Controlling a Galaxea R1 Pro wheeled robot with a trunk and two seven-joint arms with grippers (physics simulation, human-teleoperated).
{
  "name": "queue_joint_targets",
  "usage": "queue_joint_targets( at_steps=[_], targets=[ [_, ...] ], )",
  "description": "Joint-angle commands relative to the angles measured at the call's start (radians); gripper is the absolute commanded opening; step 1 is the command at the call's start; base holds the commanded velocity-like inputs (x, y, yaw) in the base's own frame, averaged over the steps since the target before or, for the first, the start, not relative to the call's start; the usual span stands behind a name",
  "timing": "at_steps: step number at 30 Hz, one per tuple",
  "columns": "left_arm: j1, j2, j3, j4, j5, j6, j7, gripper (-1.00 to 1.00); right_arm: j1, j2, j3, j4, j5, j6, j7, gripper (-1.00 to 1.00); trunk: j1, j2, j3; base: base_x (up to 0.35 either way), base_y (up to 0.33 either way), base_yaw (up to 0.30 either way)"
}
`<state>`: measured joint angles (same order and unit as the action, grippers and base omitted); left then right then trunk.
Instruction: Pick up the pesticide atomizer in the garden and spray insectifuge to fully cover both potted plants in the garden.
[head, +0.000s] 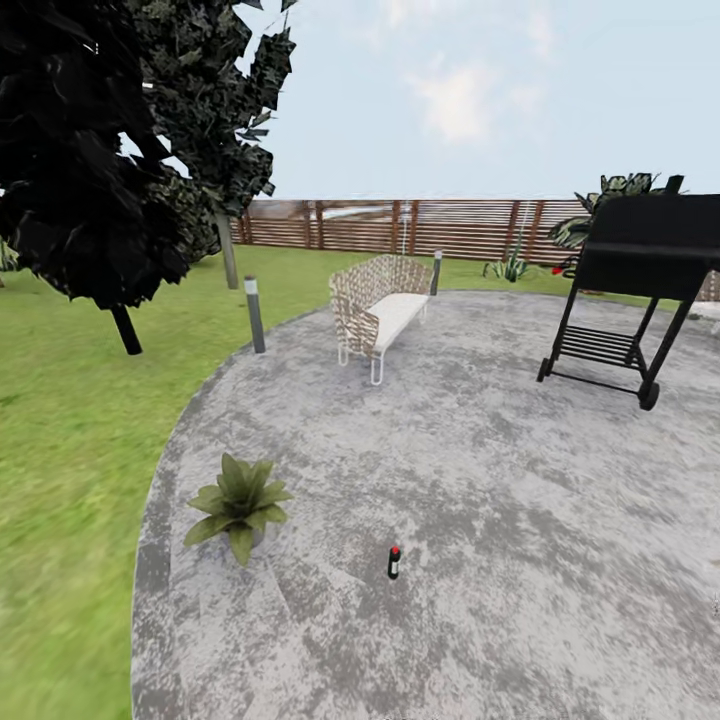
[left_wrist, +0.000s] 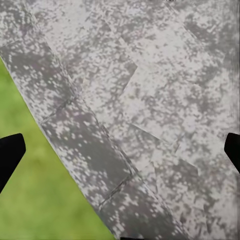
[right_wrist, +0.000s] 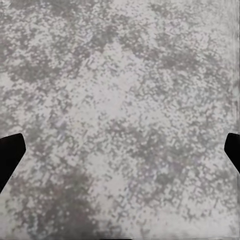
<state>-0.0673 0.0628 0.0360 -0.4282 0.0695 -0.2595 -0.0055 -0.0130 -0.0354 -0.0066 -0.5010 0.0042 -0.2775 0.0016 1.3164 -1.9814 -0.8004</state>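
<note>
Lawn (head: 70, 450) runs down the left side, with a dark tree (head: 100, 180) standing on it. Right of that spreads the round grey patio (head: 480, 480), mottled and bare in most places. Near its left edge sits one plant (head: 238, 505); just right of it, apart from it, the atomizer (head: 394, 562) stands upright on the paving. Farther back are a post (head: 254, 314), a wicker bench (head: 378, 310), then a black grill (head: 640, 280) at the right, all before a slat fence (head: 400, 226).

The left gripper (left_wrist: 120, 150) hangs over the patio's edge with fingers spread wide; the right gripper (right_wrist: 120, 152) is likewise spread over plain paving.
</note>
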Motion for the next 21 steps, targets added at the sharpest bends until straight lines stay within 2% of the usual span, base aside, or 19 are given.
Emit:
queue_joint_targets(
  at_steps=[1,12,21],
  targets=[
    [0.000,0.000,-0.001,0.000,0.007,-0.003,-0.001,1.00,-0.001,0.000,-0.001,0.001,0.000,-0.003,0.000,1.00,0.004,-0.008,-0.004,0.000,0.000,-0.300],
    [0.000,0.000,-0.001,0.000,0.007,-0.003,-0.001,1.00,-0.001,0.000,0.000,0.003,-0.001,-0.003,0.001,1.00,0.046,-0.085,-0.045,0.000,0.000,-0.274],
    [0.000,0.000,-0.001,0.000,0.007,-0.003,-0.001,1.00,-0.001,0.001,0.002,-0.003,-0.003,-0.003,0.001,1.00,0.080,-0.148,-0.075,0.000,0.000,-0.052]
  ],
)
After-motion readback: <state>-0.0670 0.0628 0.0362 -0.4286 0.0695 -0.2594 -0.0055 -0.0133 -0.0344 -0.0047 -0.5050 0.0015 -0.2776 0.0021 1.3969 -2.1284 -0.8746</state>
